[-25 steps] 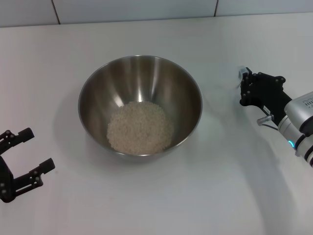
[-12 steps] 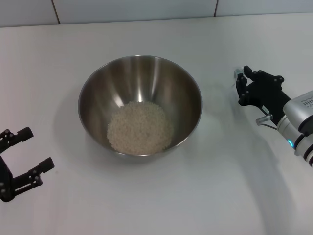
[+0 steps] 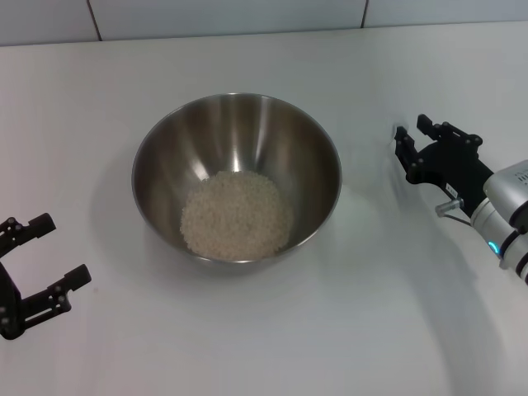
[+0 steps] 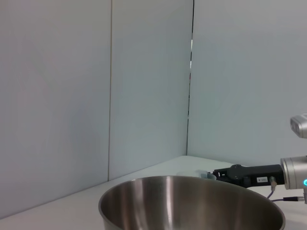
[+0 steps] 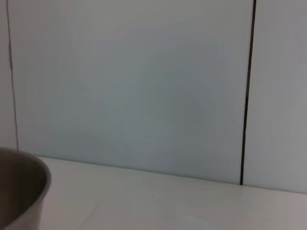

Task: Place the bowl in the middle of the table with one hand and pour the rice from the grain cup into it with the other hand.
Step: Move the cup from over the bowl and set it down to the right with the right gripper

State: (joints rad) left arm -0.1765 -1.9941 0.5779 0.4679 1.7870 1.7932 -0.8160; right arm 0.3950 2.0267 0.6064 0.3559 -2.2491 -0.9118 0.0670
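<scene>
The steel bowl [image 3: 247, 132] stands in the middle of the white table [image 3: 272, 346] and holds a pale heap of rice [image 3: 237, 214]. It also shows in the left wrist view [image 4: 192, 203] and at the edge of the right wrist view [image 5: 21, 191]. My right gripper [image 3: 411, 130] is low over the table to the right of the bowl, fingers spread. The small clear grain cup [image 4: 204, 176] is at its fingertips and only faintly visible in the head view. My left gripper [image 3: 64, 249] is open and empty at the table's near left.
A tiled wall [image 3: 231, 16] runs along the far edge of the table. My right arm's forearm [image 3: 507, 214] lies over the table's right side.
My right gripper's fingers have spread apart around the cup and the hand has shifted slightly. The bowl, the rice and my left gripper have not moved.
</scene>
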